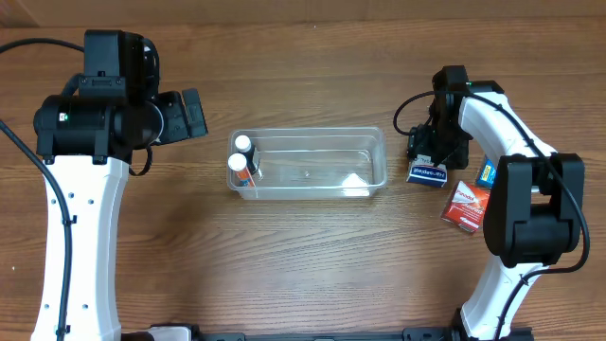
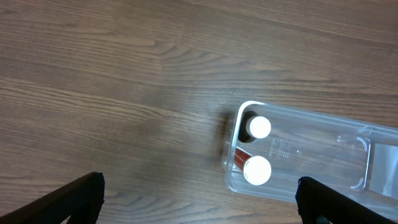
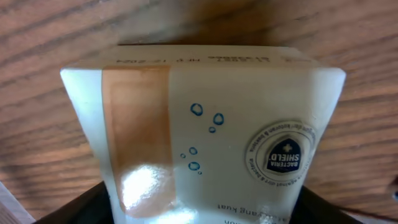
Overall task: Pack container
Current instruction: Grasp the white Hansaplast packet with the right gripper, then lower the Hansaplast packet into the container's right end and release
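The clear plastic container (image 1: 312, 134) lies at the table's middle, and its left end shows in the left wrist view (image 2: 323, 124). Two white-capped bottles (image 1: 243, 143) (image 1: 237, 162) stand in its left end, also seen from the left wrist (image 2: 259, 127) (image 2: 257, 170). My left gripper (image 1: 194, 114) (image 2: 199, 190) is open and empty, up and to the left of the container. My right gripper (image 1: 428, 153) (image 3: 199, 208) is closed around a white bandage box (image 1: 426, 174) (image 3: 211, 130), right of the container, low at the table.
A red-and-white box (image 1: 466, 206) lies on the table right of the bandage box. A small blue item (image 1: 486, 173) sits by the right arm. Cables run along the left edge and behind the right arm.
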`<act>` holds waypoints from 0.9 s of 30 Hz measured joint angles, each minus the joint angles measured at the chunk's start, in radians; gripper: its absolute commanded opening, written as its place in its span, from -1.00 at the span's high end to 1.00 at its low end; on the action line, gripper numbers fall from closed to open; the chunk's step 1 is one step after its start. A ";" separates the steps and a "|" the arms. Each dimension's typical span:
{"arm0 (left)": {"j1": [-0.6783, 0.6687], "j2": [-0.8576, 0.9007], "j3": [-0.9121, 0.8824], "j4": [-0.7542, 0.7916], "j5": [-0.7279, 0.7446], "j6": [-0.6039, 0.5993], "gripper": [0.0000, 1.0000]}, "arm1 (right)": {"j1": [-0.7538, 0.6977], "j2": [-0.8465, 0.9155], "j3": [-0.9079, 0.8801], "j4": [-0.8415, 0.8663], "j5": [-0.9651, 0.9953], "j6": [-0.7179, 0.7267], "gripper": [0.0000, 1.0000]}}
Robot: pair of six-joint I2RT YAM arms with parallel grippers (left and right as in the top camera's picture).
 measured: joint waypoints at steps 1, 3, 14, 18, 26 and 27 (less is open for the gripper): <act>0.000 0.000 0.000 -0.001 0.000 0.000 -1.00 | 0.000 0.000 0.005 -0.018 0.000 0.001 -0.48; 0.000 0.000 0.000 -0.003 0.000 0.000 -1.00 | 0.000 0.000 0.029 -0.050 0.000 0.001 -0.48; 0.000 0.000 0.000 -0.003 0.000 0.000 -1.00 | 0.230 -0.441 0.172 -0.150 0.001 -0.051 -0.51; 0.000 0.000 0.000 -0.002 0.000 0.000 -1.00 | 0.377 -0.540 0.182 -0.151 -0.003 -0.030 -0.52; 0.000 0.000 0.000 -0.003 0.000 0.000 -1.00 | 0.471 -0.422 0.105 -0.089 -0.003 0.123 -0.55; 0.000 0.000 0.000 -0.003 0.000 0.000 -1.00 | 0.473 -0.405 0.094 -0.079 -0.003 0.138 -0.56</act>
